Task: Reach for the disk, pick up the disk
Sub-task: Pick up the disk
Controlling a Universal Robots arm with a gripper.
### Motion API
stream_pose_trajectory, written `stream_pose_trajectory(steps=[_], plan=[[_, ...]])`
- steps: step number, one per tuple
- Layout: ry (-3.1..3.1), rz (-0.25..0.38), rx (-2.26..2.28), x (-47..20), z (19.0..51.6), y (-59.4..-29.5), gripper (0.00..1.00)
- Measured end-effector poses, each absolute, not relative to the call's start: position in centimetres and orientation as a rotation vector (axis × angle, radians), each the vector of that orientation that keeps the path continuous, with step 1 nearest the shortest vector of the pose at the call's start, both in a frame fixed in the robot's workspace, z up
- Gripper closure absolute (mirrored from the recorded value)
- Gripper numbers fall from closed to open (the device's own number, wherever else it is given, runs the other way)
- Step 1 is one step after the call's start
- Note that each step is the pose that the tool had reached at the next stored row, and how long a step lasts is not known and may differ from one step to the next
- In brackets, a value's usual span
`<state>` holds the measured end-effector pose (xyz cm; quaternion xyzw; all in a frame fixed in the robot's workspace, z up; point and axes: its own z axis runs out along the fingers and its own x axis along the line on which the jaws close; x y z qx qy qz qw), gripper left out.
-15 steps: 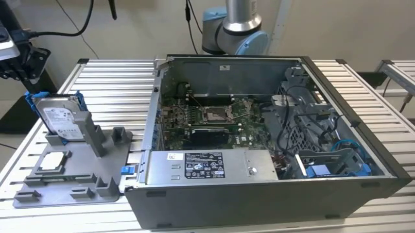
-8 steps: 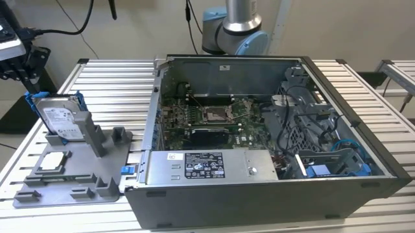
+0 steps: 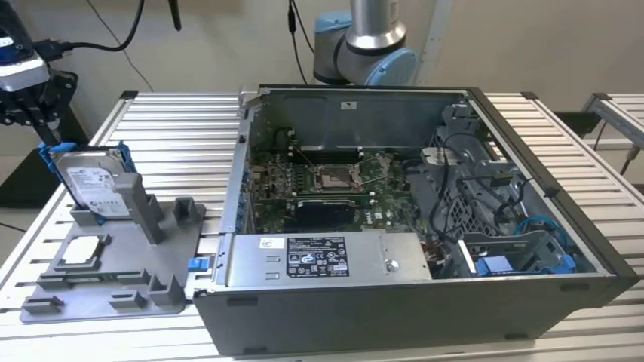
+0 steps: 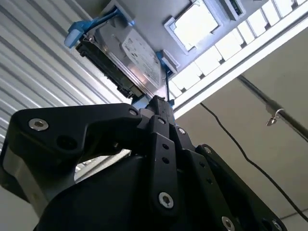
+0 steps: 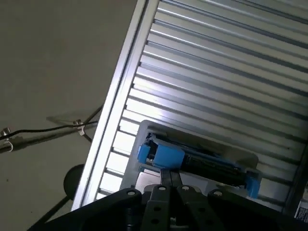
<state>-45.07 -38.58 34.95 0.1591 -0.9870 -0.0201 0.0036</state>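
The disk stands upright in a slot of the grey holder at the exterior view's left, silver with a white label and a blue carrier around it. My gripper hangs over its upper corner on that side, fingers pointing down onto the blue frame. In both wrist views the black fingers lie close together, and their tips meet the carrier's blue edge. The disk sits just beyond them, still seated in the holder.
A small white-silver square chip lies on the holder in front of the disk. An open computer case takes up the middle and right of the slatted table. The arm's base stands behind the case.
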Motion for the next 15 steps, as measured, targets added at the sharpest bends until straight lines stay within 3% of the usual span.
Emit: stream_pose_trajectory(steps=[15], plan=[[-3.009, -0.061, 0.860, -45.07, 34.95, -38.59, 1.00]])
